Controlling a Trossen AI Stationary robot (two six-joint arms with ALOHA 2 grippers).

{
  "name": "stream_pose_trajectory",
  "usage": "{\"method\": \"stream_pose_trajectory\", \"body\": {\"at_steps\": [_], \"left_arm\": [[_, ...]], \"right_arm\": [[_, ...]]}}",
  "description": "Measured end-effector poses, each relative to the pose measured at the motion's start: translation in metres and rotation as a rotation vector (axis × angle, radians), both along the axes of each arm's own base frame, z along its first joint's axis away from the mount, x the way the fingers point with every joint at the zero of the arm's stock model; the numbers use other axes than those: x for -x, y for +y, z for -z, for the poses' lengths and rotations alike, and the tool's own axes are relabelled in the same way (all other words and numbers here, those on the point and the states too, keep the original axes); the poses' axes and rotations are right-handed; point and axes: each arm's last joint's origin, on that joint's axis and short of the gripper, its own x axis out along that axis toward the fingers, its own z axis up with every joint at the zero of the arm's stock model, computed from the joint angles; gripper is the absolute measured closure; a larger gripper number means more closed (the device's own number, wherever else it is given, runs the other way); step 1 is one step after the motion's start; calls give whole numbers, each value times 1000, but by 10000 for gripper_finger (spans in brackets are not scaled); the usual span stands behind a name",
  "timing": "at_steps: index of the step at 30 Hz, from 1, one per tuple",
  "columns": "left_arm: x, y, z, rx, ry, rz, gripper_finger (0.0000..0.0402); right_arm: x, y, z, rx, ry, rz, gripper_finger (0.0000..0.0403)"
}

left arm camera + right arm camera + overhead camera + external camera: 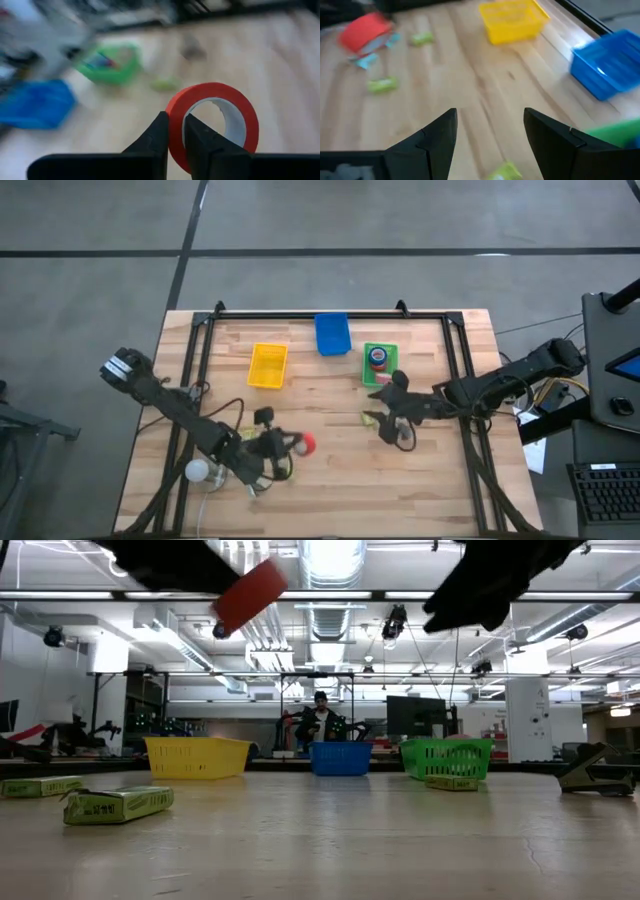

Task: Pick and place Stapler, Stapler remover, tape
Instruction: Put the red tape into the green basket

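My left gripper is over the table's near left part, shut on a red tape roll with a pale core. In the low view the roll is well above the table. My right gripper is open over the wood by a small green box just near of the green tray and touches nothing. A blue roll lies in that tray, with something red beside it. The right wrist view shows the held red roll farther off. My left gripper pinches the red roll's wall at the side nearest the wrist. One finger is inside the ring and the other finger is outside. The roll stands on edge in the hold, lifted clear of the table.
A yellow tray and a blue tray stand left of the green one near the far edge. Small green boxes lie on the wood. A dark angular object sits at the low view's right. A white round thing lies under the left arm.
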Motion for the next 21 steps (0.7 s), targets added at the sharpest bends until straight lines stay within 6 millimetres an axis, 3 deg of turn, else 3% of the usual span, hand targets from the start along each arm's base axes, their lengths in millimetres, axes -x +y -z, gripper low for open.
{"method": "stream_pose_trajectory", "body": {"at_steps": [6,11,21], "left_arm": [[-16,21,-24,-135,-167,-217,350],[-32,54,-37,-172,-226,-336,360],[-53,110,-60,-158,-392,-290,353]], "right_arm": [[7,17,12,57,-73,-7,183],[12,20,28,92,-154,24,181],[23,16,51,13,-353,20,172]]}}
